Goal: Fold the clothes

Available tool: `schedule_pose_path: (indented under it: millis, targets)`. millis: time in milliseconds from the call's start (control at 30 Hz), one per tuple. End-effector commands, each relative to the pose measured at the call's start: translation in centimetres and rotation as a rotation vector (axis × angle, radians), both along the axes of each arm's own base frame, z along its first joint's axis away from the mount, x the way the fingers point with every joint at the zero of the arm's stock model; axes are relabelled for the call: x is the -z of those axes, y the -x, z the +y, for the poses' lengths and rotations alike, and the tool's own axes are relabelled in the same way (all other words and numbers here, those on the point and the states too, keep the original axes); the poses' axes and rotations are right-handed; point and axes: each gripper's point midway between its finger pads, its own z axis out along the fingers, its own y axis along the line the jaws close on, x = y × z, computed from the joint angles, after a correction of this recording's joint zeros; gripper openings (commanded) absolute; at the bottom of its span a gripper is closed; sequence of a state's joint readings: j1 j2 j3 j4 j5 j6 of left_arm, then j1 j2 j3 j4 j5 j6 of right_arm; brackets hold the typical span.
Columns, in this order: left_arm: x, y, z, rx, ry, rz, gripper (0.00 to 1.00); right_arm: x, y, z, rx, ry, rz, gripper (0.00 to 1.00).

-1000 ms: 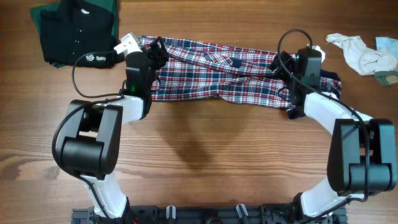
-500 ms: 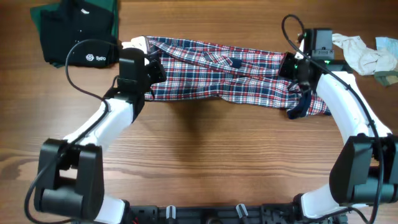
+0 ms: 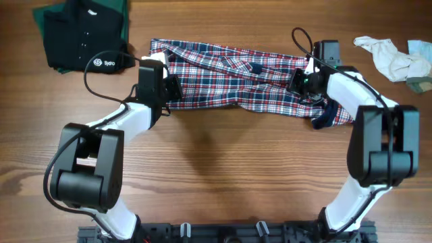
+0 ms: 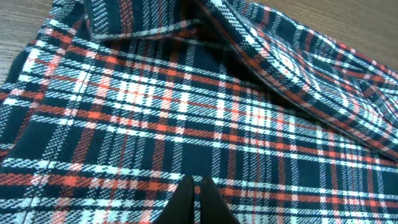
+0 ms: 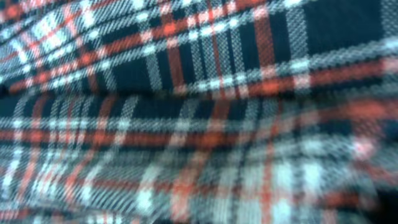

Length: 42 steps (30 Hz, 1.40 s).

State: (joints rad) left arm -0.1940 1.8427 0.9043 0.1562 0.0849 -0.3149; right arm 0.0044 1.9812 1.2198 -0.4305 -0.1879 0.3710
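shirt: plaid shirt point(image 3: 236, 84) lies as a long rumpled band across the upper middle of the overhead view, flat on the tabletop point(image 3: 223, 175). A navy-trimmed bit sticks out at its lower right end.
L hand: my left hand point(image 4: 195, 184) sits on the shirt's left end w/ fingers together, tips down on the plaid. Can't tell if any cloth is pinched btwn them.
R hand: my right hand point(image 3: 299, 81) is over the shirt's right end. Its wrist view is all blurred plaid, no fingers visible. I take it as closed; grip on cloth unconfirmed.
risk 1: I may have closed on nothing, or on the top layer only. A lift would then peel one layer & leave the rest behind.
risk 2: if one side slips & the other holds, the band swings skew and the fold edge comes out crooked.
risk 3: existing creases & the loose navy end get trapped under a fold, prob. a lumpy result.
risk 4: black garment point(image 3: 81, 34) at upper left lies near my L arm, and the off-white cloth point(image 3: 385, 57) at upper right near my R arm. A wide sweep could snag or drag either.
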Motion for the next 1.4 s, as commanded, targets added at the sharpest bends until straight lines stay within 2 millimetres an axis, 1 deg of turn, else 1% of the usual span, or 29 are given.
schedule_pose_path:
  millis: [0,133,267,400,467,500,567,633,700,733,800,833,867,900,933,967,1000,1033,1067,1100,1133,1167,1233,1267,1300,1333,1367]
  targets:
    - [0.5,0.3,-0.2,0.028,-0.008,0.011,0.07,1.2,-1.3,0.4,0.022,-0.026,-0.031,0.04]
    - [0.7,0.5,-0.2,0.028,-0.01,0.023,0.08,0.1,-3.7,0.4,0.044,-0.034,-0.131,0.04]
    - [0.7,0.5,-0.2,0.028,-0.01,0.025,0.08,-0.8,-5.2,0.1,0.067,-0.03,-0.2,0.05]
    - [0.7,0.5,-0.2,0.028,-0.01,0.025,0.08,-1.5,-7.2,-1.8,0.12,0.068,-0.29,0.05]
    - [0.7,0.5,-0.2,0.028,-0.01,0.025,0.1,-2.1,-8.4,-1.9,0.102,0.079,-0.353,0.04]
    - [0.7,0.5,-0.2,0.028,-0.01,0.025,0.11,-2.2,-8.7,-2.1,0.111,0.091,-0.367,0.05]
    - [0.7,0.5,-0.2,0.028,-0.01,0.025,0.12,-2.0,-8.6,-2.6,0.125,0.114,-0.361,0.05]
    - [0.7,0.5,-0.2,0.028,-0.01,0.025,0.12,-1.7,-8.0,-3.1,0.139,0.136,-0.332,0.04]
    - [0.7,0.5,-0.2,0.028,-0.01,0.024,0.14,-2.4,-7.4,-3.9,0.157,0.159,-0.317,0.04]
    - [0.7,0.5,-0.2,0.029,-0.009,0.023,0.14,-3.2,-7.2,-4.1,0.16,0.158,-0.318,0.04]
    - [0.4,0.4,-0.5,0.039,0.002,0.017,0.14,-5.6,-6.9,-4.1,0.161,0.156,-0.341,0.05]
    - [0.1,0.4,-0.8,0.053,0.019,0.008,0.14,-8.0,-6.7,-4.0,0.162,0.149,-0.377,0.04]
    - [-0.3,0.3,-1.3,0.073,0.04,-0.002,0.14,-9.7,-6.6,-3.7,0.152,0.133,-0.404,0.04]
    - [-0.5,0.3,-1.7,0.089,0.057,-0.009,0.14,-11.8,-6.3,-2.9,0.118,0.104,-0.437,0.04]
    - [-0.7,0.2,-2.1,0.104,0.072,-0.015,0.14,-13.9,-5.7,-1.5,0.043,0.063,-0.471,0.04]
    - [-0.8,0.2,-2.2,0.11,0.078,-0.018,0.14,-15.4,-4.9,-0.2,-0.022,0.019,-0.486,0.04]
    - [-0.7,0.3,-2.2,0.109,0.077,-0.014,0.14,-16.2,-3.9,1.2,-0.092,-0.03,-0.484,0.05]
    - [-0.5,0.5,-2.2,0.112,0.078,-0.003,0.14,-16.3,-2.9,2.3,-0.139,-0.069,-0.46,0.05]
    - [-0.4,0.7,-2.4,0.121,0.086,0.008,0.14,-15.7,-2.1,3.1,-0.164,-0.092,-0.422,0.05]
    - [-0.3,1.0,-2.6,0.13,0.094,0.021,0.14,-14.6,-1.2,3.4,-0.168,-0.097,-0.366,0.06]
    - [0.0,1.3,-2.7,0.136,0.096,0.037,0.14,-12.9,-0.3,3.4,-0.165,-0.086,-0.299,0.06]
    - [0.2,1.6,-2.9,0.139,0.094,0.051,0.13,-10.6,0.6,3.2,-0.154,-0.06,-0.229,0.06]
    - [0.5,1.9,-3.1,0.145,0.092,0.064,0.14,-7.2,1.3,3.2,-0.151,-0.054,-0.154,0.06]
    - [0.6,1.9,-3.2,0.147,0.092,0.066,0.14,-5.9,1.5,3.2,-0.148,-0.056,-0.126,0.06]
    - [0.9,2.0,-3.2,0.147,0.091,0.074,0.14,-3.8,1.8,3.2,-0.146,-0.057,-0.076,0.05]
    - [1.0,2.2,-3.2,0.147,0.089,0.083,0.14,-2.6,2.0,3.0,-0.143,-0.055,-0.046,0.04]
    - [1.2,2.3,-3.0,0.142,0.083,0.093,0.14,-1.1,2.3,2.5,-0.108,-0.031,-0.005,0.05]
